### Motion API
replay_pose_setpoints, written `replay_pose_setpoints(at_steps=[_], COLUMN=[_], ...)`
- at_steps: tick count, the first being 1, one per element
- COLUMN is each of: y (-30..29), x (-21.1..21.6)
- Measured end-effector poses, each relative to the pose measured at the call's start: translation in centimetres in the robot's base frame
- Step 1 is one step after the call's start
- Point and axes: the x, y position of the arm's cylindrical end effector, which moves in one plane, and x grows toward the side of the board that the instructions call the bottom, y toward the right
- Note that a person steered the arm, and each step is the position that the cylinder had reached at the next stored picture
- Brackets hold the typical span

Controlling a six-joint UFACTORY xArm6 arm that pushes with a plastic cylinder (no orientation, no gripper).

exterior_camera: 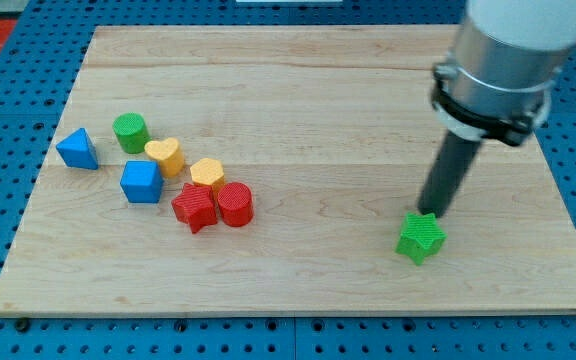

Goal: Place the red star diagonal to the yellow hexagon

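The red star [194, 207] lies left of centre, touching the red cylinder [235, 204] on its right. The yellow hexagon [207, 172] sits just above and between them, touching or nearly touching both. My tip [433, 212] is far off at the view's right, right at the top edge of the green star [420, 237]. The rod slants up to the arm's grey body at the view's top right.
A yellow heart [165, 156], a blue cube [141, 182], a green cylinder [130, 132] and a blue triangle [77, 149] cluster at the view's left. The wooden board [308, 90] lies on a blue pegged surface.
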Motion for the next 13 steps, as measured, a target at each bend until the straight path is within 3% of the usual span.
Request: replay_pose_setpoints(at_steps=[1, 3, 5, 10, 12, 13], y=[-5.8, -2.0, -6.3, -7.3, -12.6, -18.7], x=[1.9, 4.4, 4.4, 4.4, 5.1, 5.1])
